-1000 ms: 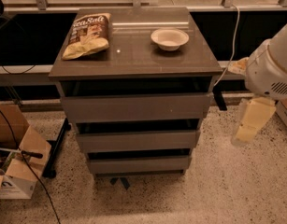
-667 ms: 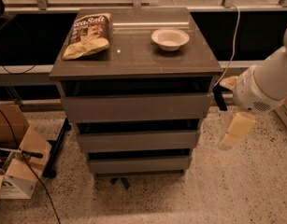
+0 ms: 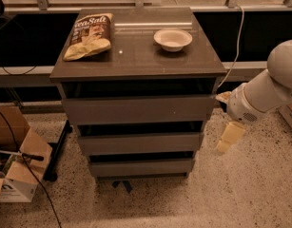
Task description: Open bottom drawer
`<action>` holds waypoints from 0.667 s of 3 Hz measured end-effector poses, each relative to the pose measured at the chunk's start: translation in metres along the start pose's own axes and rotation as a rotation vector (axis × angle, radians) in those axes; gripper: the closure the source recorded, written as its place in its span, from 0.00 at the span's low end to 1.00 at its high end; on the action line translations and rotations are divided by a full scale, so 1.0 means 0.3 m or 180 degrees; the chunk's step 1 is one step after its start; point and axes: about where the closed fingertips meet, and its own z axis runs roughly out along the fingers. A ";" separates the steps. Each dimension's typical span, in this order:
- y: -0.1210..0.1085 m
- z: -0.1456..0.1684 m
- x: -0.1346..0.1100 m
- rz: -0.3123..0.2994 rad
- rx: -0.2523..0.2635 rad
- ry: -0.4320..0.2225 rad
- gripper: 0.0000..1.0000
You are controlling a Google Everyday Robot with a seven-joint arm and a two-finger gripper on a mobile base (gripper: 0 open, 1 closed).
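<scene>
The grey-brown cabinet (image 3: 136, 65) has three handleless drawers. The bottom drawer (image 3: 141, 166) is the lowest and narrowest-looking front, and it sits flush with the fronts above it. My gripper (image 3: 226, 141) hangs from the white arm (image 3: 264, 94) to the right of the cabinet. It is level with the top drawer and a short way off the cabinet's right side. It touches nothing.
A chip bag (image 3: 90, 34) and a white bowl (image 3: 172, 39) lie on the cabinet top. An open cardboard box (image 3: 14, 170) and a black stand foot (image 3: 57, 151) are on the speckled floor at the left. A white cable (image 3: 238, 37) hangs at the back right.
The arm and gripper have moved left and down, closer to the cabinet's right side. The drawers have not moved.
</scene>
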 end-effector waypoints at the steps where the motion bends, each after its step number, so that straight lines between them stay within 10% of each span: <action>1: 0.035 0.096 -0.022 -0.0053 -0.0080 0.0094 0.00; 2: 0.026 0.237 -0.026 -0.0109 -0.0009 0.0158 0.00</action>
